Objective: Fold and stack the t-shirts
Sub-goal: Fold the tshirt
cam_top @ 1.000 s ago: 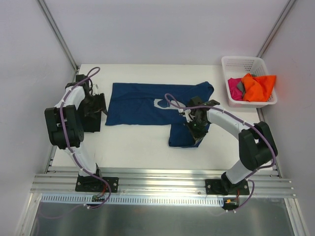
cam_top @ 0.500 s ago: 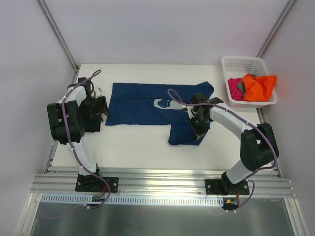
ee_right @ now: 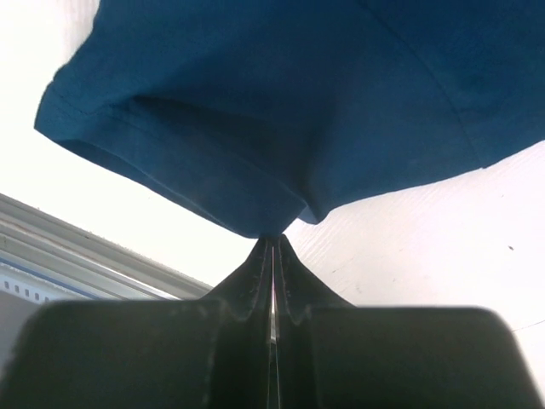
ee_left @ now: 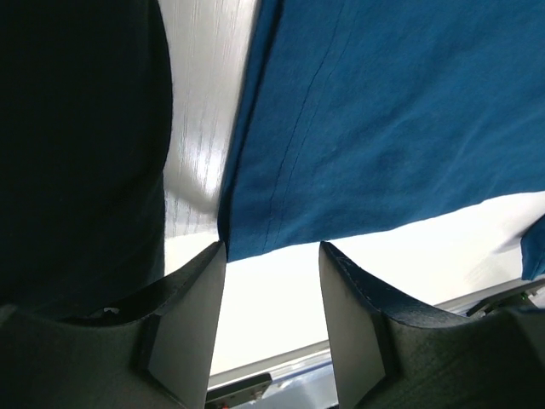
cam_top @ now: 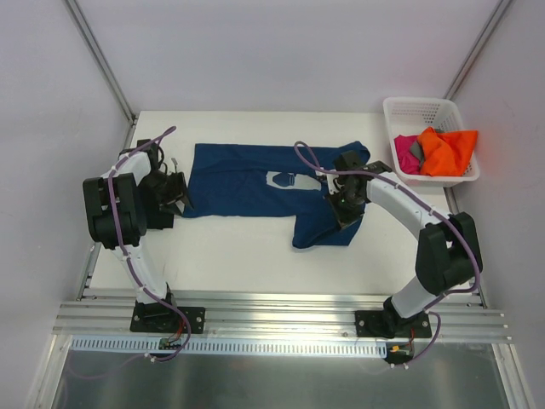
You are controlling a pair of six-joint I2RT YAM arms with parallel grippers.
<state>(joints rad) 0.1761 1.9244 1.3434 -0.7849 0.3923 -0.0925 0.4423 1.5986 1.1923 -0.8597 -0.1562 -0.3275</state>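
Right claw [cam_top: 345,207] [ee_right: 272,243]: pinched tight, fingers pressed together on a bunched fold of the navy t-shirt [cam_top: 247,179] [ee_right: 281,111]. The cloth rises from the tips, and the hemmed sleeve hangs off to one side in the right wrist view.

Left claw [cam_top: 180,194] [ee_left: 272,251]: spread moderately wide, gripping nothing. The near left corner of the navy t-shirt [ee_left: 383,128] sits right at the gap between the fingers, by one fingertip. Cannot tell whether it touches.

Black t-shirt [cam_top: 162,220] [ee_left: 77,145]: dark cloth lying on the table [cam_top: 238,247] just left of the navy hem, partly under the left arm. A strip of bare table shows between the two shirts.

Navy t-shirt, overall: spread flat across the middle of the table, its length running left to right, with a pale label showing near the centre. Its right end is doubled toward the near edge into a flap, where the right claw holds it.

Far right corner: a white lattice basket [cam_top: 417,104] holds the orange t-shirt [cam_top: 450,152], which spills over the rim. The magenta t-shirt [cam_top: 403,155] lies beside it, and a bit of the grey t-shirt [cam_top: 415,150] shows between them.
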